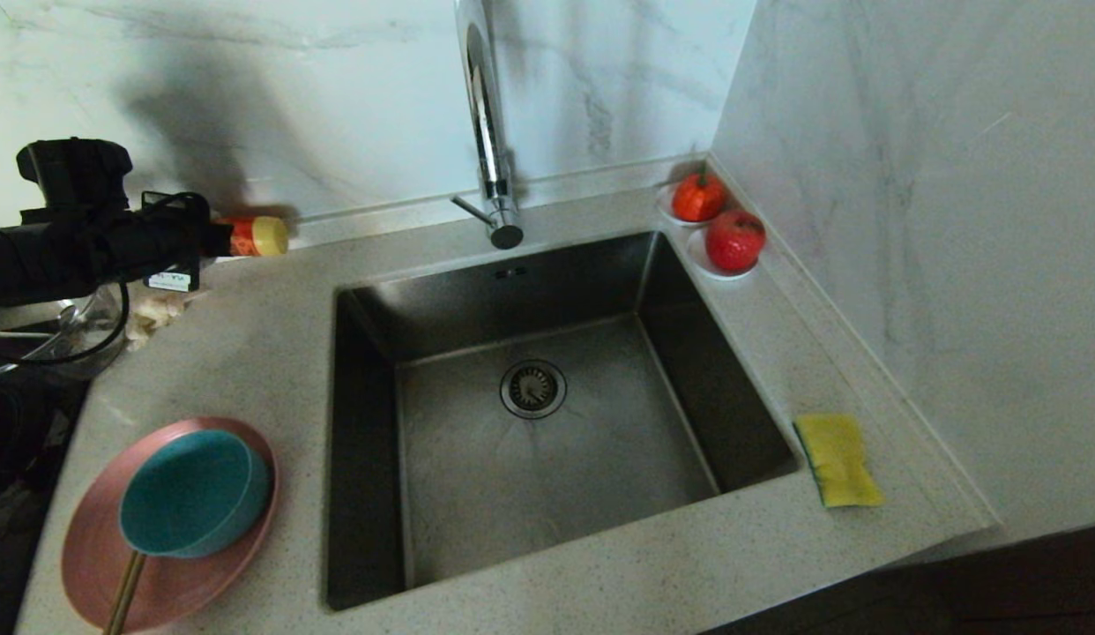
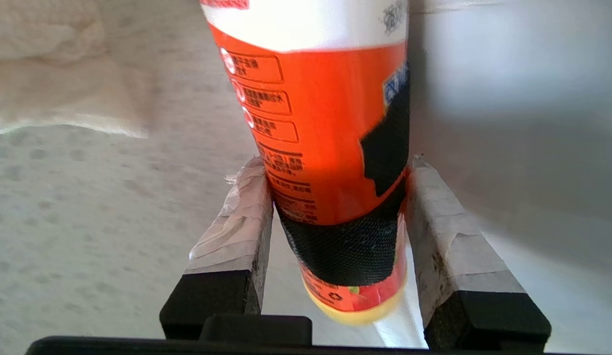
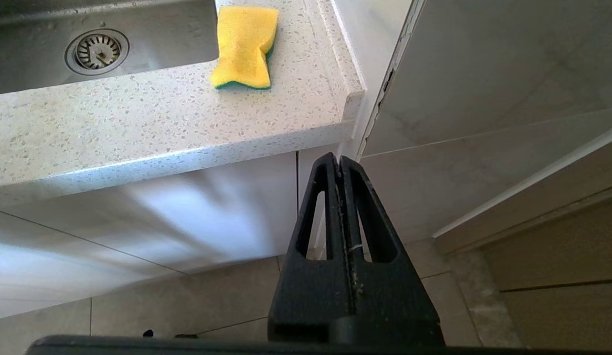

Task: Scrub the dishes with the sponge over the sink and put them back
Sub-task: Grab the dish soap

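The jaws of the left gripper [image 2: 338,207] are clamped partway on an orange bottle [image 2: 325,123] with a yellow cap, held at the upper left of the head view just above the speckled pale surface [image 1: 274,353] by the back wall. The jaws of the right gripper [image 3: 341,167] are pressed fully together with nothing between them, hanging below the surface edge over the tiled floor [image 3: 483,296].

The dark steel sink [image 1: 547,423] fills the middle of the head view, its round drain strainer [image 1: 532,388] at the centre and the chrome tap [image 1: 490,132] rising behind it. The yellow sponge [image 1: 837,459] lies on the surface just right of the sink, green layer down. At lower left the teal bowl [image 1: 195,489] sits on the pink plate [image 1: 89,547], a wooden stick [image 1: 124,595] poking out beside it. Two white saucers with red fruit [image 1: 719,225] sit in the far right corner against marbled wall panels.
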